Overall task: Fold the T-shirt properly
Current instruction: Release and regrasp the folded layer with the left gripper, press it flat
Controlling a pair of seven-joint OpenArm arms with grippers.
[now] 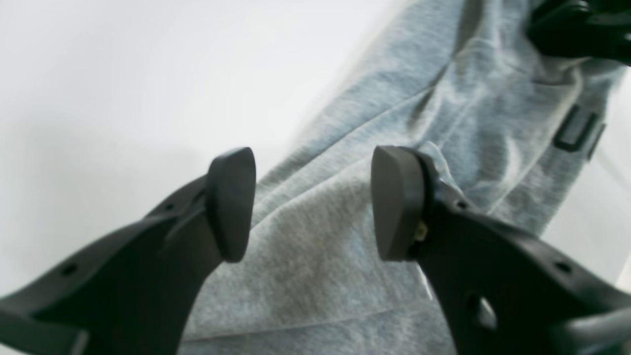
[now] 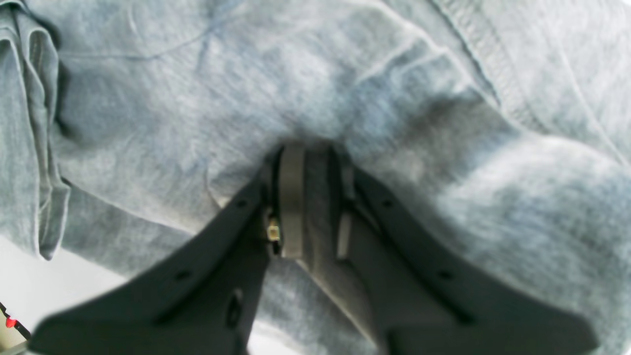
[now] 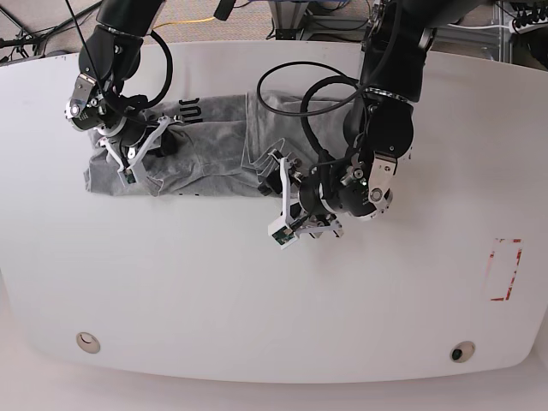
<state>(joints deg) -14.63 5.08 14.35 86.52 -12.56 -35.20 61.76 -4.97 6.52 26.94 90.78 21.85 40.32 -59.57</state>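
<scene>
T-shirt (image 3: 205, 150) lies bunched on table's (image 3: 257, 300) far left side; soft, light, limp, likely sags; best held at hems, corners; right gripper (image 2: 310, 197) pinches fold; left gripper (image 1: 313, 202) spread, empty, at shirt's edge.

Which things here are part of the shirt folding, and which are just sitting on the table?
Part of the job:
- T-shirt, grey, partly folded
- right gripper, shut on the cloth
- left gripper, open above the shirt's edge

Just there:
- white table
- red rectangle outline near the table's edge
- round fittings in the tabletop
</scene>
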